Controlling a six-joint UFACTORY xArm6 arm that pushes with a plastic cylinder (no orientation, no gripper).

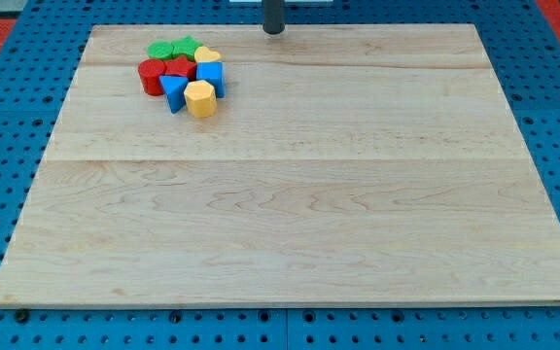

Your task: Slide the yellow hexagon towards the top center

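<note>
Your tool, a bare rod with no jaws, rests its tip [274,32] at the surface's [290,214] top center, well apart from the yellow hexagon [200,98], touching nothing.

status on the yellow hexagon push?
Done: nothing visible; the yellow hexagon sits at the cluster's lower right edge, against the blue blocks, upper left of the board.
In hand: my tip is at top center, apart from every block.
Left: the whole push up and rightward.
</note>
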